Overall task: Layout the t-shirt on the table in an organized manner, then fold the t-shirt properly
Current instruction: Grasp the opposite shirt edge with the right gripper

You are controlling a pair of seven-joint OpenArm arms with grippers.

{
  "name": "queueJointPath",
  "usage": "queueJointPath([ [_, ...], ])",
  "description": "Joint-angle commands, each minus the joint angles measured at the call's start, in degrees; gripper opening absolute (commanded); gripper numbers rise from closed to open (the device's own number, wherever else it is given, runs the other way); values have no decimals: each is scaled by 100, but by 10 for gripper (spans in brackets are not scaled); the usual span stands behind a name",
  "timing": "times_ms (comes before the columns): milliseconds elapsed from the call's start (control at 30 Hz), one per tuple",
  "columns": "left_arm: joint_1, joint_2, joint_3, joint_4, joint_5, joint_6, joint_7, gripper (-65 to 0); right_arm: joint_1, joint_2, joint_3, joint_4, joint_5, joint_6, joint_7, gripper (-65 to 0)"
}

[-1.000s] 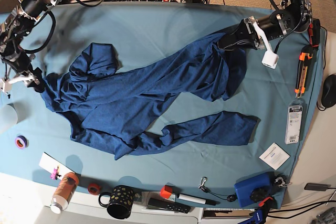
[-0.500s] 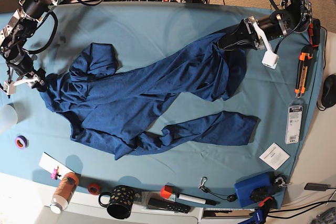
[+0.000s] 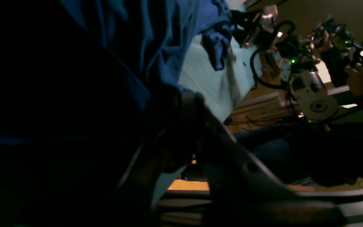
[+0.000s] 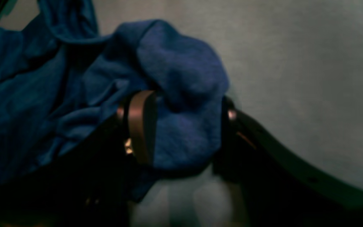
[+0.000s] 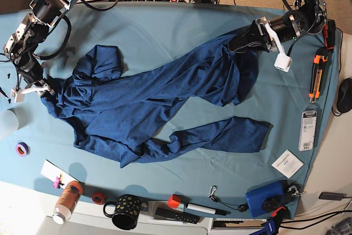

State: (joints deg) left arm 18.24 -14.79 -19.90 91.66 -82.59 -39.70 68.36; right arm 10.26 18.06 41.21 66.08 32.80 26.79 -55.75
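The dark navy t-shirt [image 5: 148,103] lies crumpled and stretched diagonally across the teal-covered table [image 5: 165,26]. My left gripper [image 5: 237,44] is at the shirt's far right end and shut on the cloth. In the left wrist view its dark fingers [image 3: 181,97] pinch the fabric [image 3: 156,37], which hangs over them. My right gripper [image 5: 48,88] is at the shirt's left edge. In the right wrist view a bunch of the shirt [image 4: 181,78] sits between its fingers [image 4: 183,126], and the jaws stand apart around it.
Along the near edge stand a bottle [image 5: 67,201], a black mug [image 5: 125,211], a marker [image 5: 201,208] and a blue box [image 5: 268,198]. An orange tool [image 5: 315,75], a packet [image 5: 308,129] and a white card [image 5: 287,163] lie at the right. A purple tape roll [image 5: 22,148] is at the left.
My right gripper has moved right onto the shirt's left edge, its arm has swung toward the far side, and its jaws have not narrowed. The left gripper and its hold have not moved.
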Motion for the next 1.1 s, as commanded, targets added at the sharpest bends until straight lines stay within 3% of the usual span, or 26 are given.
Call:
queueJointPath([
  [0,-13,-61,-22,87,-162,-30,-61,-650,116,96,-2,63,22,46,2,-465],
  [100,-15,-61,-22,87,-164,-30,-63,-650,131,96,-2,63,15,61,0,-650],
  [400,-271,-63,-24,87,-103,-30,-85,-650,129,96,-2,63,11,63,-15,-650],
  [633,-398,-63,-22,87,518,-30,-372,-650,116,94,-2,63,15,66,-20,-650],
  [767,-398,-63,-22,87,529,-30,-387,-650,98,96,-2,63,70,511,-17,-650],
  [1067,-433,-63,-24,87,551,-30,-535,-650,101,98,-2,63,83,612,-7,-650],
])
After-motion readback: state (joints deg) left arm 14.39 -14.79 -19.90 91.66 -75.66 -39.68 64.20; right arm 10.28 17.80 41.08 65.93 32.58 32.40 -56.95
